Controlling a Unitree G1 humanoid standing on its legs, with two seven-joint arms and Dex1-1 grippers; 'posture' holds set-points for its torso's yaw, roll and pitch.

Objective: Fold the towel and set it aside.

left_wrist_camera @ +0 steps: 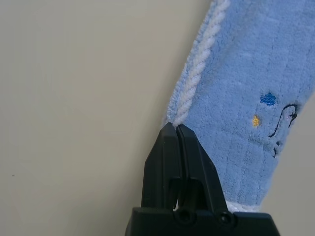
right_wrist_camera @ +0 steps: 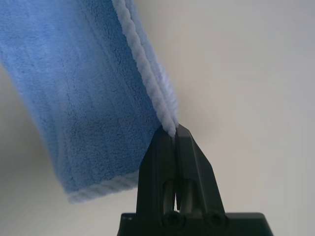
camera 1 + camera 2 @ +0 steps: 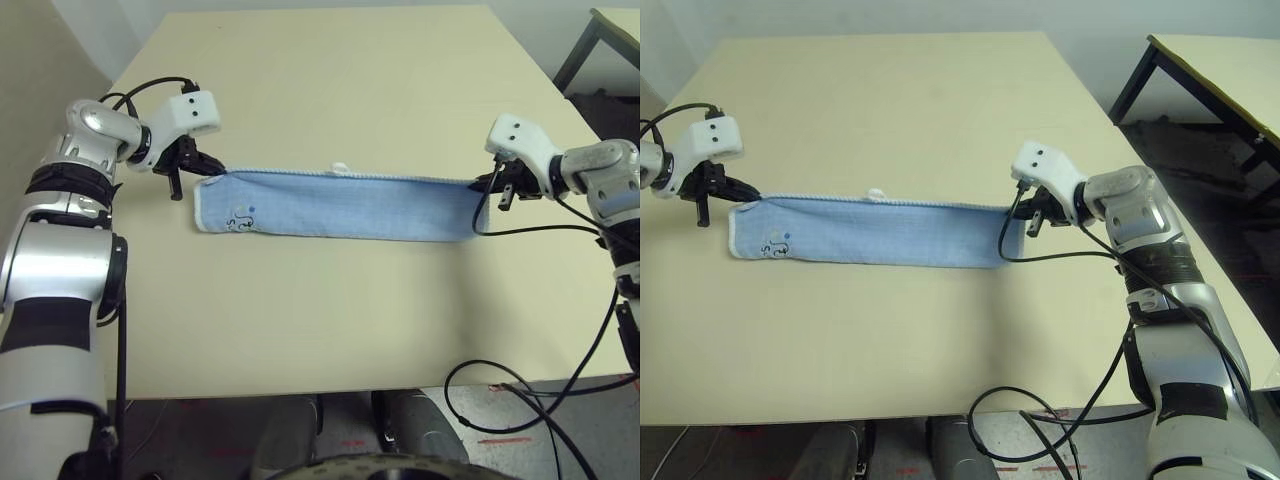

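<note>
Towel [image 3: 340, 205] folded into long strip across bench [image 3: 330, 90]; left hand [image 1: 175, 129] and right hand [image 2: 175, 132] clamped shut on opposite corners; second bench [image 3: 1230, 60] in both eye views

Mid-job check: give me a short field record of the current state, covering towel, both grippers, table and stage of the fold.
towel: light-blue towel, a long narrow strip stretched sideways across the table, white corded edge along its far side
motif: dark embroidery near the strip's left end
left gripper: left gripper shut on the white edge at the left end
right gripper: right gripper shut on the white edge at the right end
table: beige table
stage: towel looks folded lengthwise once; not yet set aside
</note>
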